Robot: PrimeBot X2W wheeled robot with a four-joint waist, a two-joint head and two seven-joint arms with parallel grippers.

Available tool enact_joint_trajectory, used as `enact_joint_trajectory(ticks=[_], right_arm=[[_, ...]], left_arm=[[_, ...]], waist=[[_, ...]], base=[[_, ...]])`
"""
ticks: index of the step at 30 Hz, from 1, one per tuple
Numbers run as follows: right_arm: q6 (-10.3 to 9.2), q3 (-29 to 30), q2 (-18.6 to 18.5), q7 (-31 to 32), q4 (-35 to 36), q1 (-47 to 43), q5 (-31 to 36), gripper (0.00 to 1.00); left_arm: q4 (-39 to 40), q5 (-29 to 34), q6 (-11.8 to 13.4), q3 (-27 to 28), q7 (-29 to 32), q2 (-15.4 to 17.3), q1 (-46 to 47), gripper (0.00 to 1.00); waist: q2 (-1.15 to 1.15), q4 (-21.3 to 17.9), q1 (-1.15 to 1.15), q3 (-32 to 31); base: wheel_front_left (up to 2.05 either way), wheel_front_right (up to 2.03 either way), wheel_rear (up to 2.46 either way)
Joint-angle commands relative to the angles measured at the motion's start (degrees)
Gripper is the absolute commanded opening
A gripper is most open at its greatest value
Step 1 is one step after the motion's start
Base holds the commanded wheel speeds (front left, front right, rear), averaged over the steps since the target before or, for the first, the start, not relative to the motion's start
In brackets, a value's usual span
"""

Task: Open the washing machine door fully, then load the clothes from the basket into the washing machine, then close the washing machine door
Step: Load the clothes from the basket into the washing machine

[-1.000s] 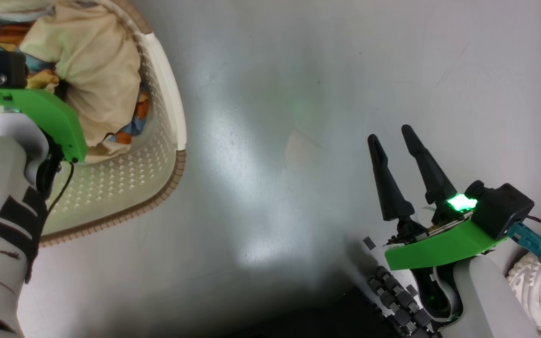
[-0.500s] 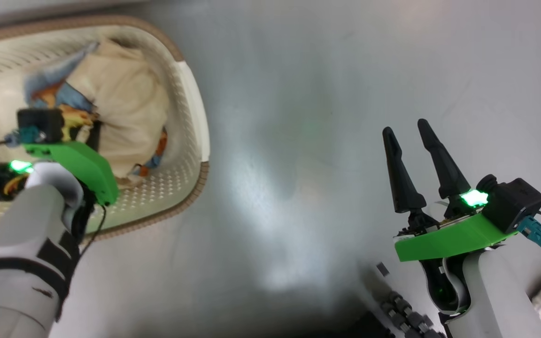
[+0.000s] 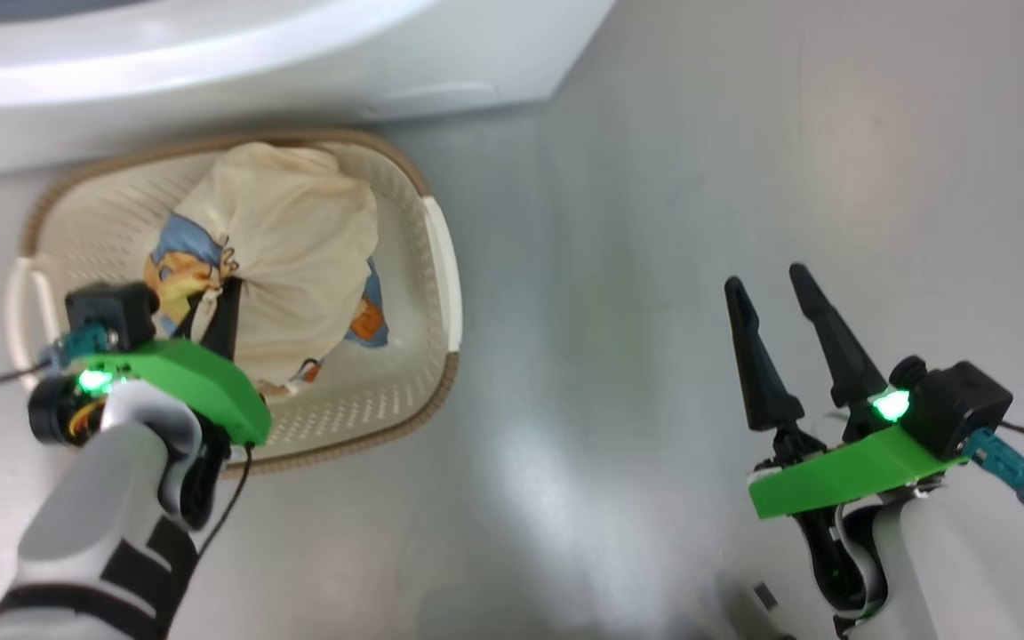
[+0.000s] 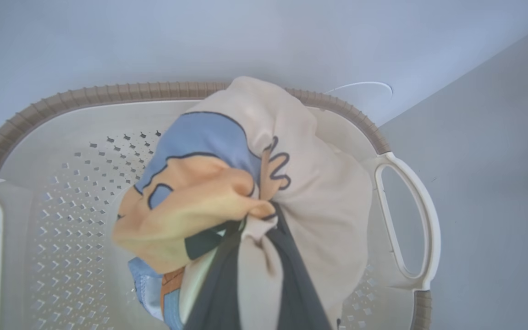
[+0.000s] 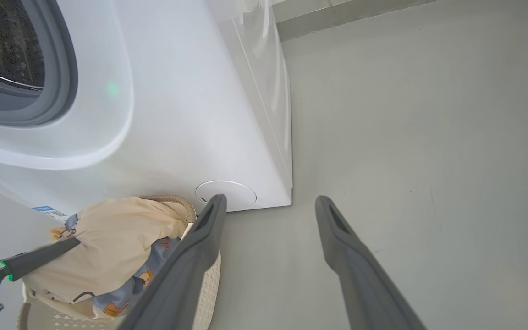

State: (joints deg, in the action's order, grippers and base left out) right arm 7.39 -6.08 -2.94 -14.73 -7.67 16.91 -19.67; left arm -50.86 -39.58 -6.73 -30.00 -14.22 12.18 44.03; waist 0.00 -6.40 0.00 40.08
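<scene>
Left gripper [image 4: 257, 227]: clenched on the clothes [image 3: 299, 240]; a fold of cream cloth is pinched between the dark fingers [image 4: 298, 293] at the lower centre of the left wrist view.
Right gripper [image 3: 765, 280]: jaws are spread and nothing is held; it is seen at the lower right of the head view, over the floor [image 3: 654, 178].
Clothes: a cream bundle wrapped over a blue and orange print, found left of centre in the head view, inside the basket [image 3: 436, 258]; its top is raised above the rim.
Basket: set on the floor, just beside the washer [image 3: 210, 62].
Washer: stretched along the upper left of the head view; its grey ring [image 5: 62, 68] is seen at the upper left of the right wrist view.
</scene>
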Motion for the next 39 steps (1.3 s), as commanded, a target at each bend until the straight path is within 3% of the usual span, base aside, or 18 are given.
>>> enact_joint_trajectory(ticks=[1, 21, 39], right_arm=[[0.10, -1.1, 0.1, -0.3, 0.6, -2.5, 0.6, 1.00], [0.10, -1.2, 0.1, -0.3, -3.5, -7.9, 2.0, 1.00], [0.10, -0.1, 0.1, -0.3, -3.9, -12.4, 2.8, 1.00]], left_arm=[[2.5, 1.0, 0.5, 2.7, -0.8, 2.1, -2.7, 0.00], [21.5, 10.2, 2.1, 17.0, -0.8, -0.9, -19.2, 0.00], [35.2, 17.5, 3.2, 24.2, -0.8, -2.1, -31.0, 0.00]], waist=[[0.00, 2.6, 0.00, -4.9], [0.00, 5.1, 0.00, -19.2], [0.00, 6.1, 0.00, -29.5]], base=[[0.00, 0.00, 0.00], [0.00, 0.00, 0.00], [0.00, 0.00, 0.00]])
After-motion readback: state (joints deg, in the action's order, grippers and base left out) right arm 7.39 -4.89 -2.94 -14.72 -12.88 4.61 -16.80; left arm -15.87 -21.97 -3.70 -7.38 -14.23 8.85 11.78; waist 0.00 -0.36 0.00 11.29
